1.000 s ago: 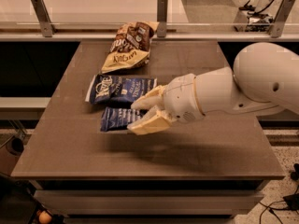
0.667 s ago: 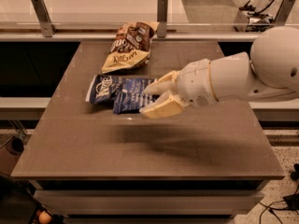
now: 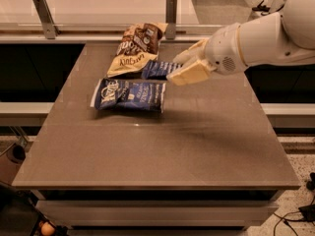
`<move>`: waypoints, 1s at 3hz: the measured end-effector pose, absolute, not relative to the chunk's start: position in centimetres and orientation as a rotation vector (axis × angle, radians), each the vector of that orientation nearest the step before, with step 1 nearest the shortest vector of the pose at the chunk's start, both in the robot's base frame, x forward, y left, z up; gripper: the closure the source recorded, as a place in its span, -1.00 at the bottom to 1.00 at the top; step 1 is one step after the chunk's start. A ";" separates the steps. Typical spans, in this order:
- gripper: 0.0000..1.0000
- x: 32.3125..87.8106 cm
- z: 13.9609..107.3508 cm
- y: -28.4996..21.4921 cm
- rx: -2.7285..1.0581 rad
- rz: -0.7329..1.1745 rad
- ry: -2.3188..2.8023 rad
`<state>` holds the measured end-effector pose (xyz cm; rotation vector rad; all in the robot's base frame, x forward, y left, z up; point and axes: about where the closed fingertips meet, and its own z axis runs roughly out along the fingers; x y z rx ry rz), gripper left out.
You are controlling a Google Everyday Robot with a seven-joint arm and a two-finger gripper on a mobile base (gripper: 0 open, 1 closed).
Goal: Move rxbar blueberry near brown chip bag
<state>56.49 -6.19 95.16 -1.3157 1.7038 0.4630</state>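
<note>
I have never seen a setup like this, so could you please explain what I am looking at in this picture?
This is a mobile robot with one white arm that reaches in from the right. There is a single camera, and it looks down on a brown table from its front edge. Where the camera is mounted is not known.

At the end of the arm is a two-finger pincer with cream-coloured fingers. It is over the far middle of the table, shut on the rxbar blueberry, a small dark-blue bar.

The bar is right beside the brown chip bag, which lies at the far edge. The bar is held clear of the table. A larger blue-and-white chip bag lies flat nearer the camera and is not held.
</note>
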 end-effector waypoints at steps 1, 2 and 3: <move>1.00 59.8 97.3 -8.4 -1.204 0.392 1.735; 1.00 62.4 98.4 -10.2 -1.098 0.339 1.750; 1.00 64.9 98.4 -11.5 -1.023 0.315 1.754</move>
